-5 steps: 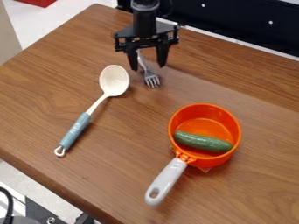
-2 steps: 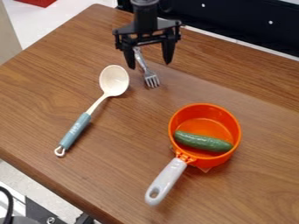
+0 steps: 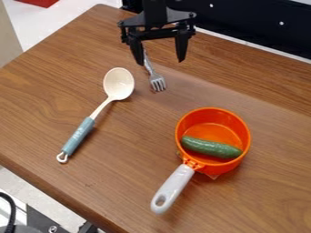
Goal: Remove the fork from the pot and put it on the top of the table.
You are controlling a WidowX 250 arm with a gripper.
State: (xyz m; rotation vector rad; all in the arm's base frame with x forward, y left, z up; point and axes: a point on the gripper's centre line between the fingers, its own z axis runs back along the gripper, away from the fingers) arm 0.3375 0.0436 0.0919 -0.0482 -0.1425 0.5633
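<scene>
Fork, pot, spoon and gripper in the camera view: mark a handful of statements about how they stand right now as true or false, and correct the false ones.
1. The fork lies on the table, outside the pot. True.
2. The cucumber lies on the table beside the pot. False: the cucumber is inside the pot.
3. The gripper has its two fingers apart. True.
4. The bowl of the spoon is farther from the gripper than its handle is. False: the bowl is the nearer end.
5. The pot's handle is light grey. True.
</scene>
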